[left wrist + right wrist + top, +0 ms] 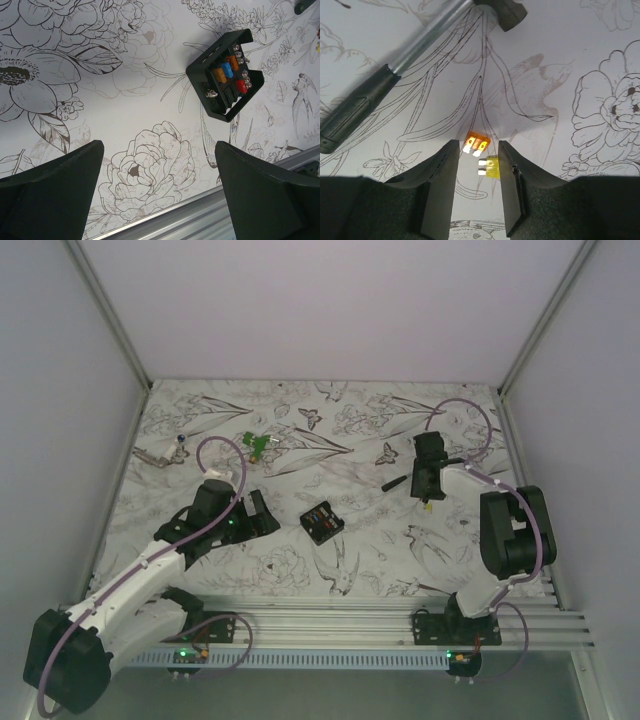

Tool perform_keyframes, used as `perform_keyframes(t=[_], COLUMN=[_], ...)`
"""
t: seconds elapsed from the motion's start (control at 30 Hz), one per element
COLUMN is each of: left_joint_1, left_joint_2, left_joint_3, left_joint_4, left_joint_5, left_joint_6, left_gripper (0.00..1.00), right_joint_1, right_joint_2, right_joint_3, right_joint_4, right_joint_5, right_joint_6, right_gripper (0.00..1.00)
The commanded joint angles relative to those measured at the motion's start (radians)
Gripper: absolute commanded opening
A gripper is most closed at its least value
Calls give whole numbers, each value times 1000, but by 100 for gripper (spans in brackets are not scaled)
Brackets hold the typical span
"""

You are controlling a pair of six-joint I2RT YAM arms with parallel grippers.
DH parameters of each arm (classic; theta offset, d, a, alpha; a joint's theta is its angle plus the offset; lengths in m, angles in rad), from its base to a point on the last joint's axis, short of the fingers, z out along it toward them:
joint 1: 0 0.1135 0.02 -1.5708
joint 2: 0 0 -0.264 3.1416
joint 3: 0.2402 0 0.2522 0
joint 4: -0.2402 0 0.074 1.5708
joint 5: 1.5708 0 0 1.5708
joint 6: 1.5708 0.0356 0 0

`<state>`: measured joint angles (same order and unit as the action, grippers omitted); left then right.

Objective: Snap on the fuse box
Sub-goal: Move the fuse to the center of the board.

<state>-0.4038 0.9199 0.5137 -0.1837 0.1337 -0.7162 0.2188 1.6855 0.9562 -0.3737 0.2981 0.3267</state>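
Fuse box (322, 522) mid mat (330, 440); L gripper (157, 150) wide apart, R gripper (477, 146) apart over loose fuses (490, 168).

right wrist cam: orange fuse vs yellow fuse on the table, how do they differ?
Colour: the orange fuse against the yellow fuse. Place: the orange fuse lies level with the right gripper's tips; the yellow fuse sits deeper between them, near one finger. Pose: orange's blades point toward the camera, yellow's sideways. Shared: both lie loose on the table, ungripped.
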Motion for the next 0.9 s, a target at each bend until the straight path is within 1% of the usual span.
perform_keyframes(t=[0.0, 0.23, 0.57, 0.73, 0.87], left_joint_1=[5, 5, 5, 5, 5], left_joint_2=[-8, -7, 3, -3, -1], left_joint_3=[17, 18, 19, 17, 17], left_joint_4=[-22, -22, -20, -19, -20], left_joint_5=[16, 16, 18, 18, 19], left_joint_6=[7, 7, 5, 4, 3], left_gripper=[100, 100, 100, 100, 100], right_joint_1=[-11, -56, -58, -58, -56], right_joint_2=[-14, 19, 33, 48, 57], right_joint_3=[24, 30, 28, 26, 27], right_joint_4=[16, 16, -1, -3, 5], right_joint_5=[-48, -57, -64, -96, -115], right_joint_6=[9, 73, 105, 113, 109], right_gripper=[43, 42, 41, 34, 33])
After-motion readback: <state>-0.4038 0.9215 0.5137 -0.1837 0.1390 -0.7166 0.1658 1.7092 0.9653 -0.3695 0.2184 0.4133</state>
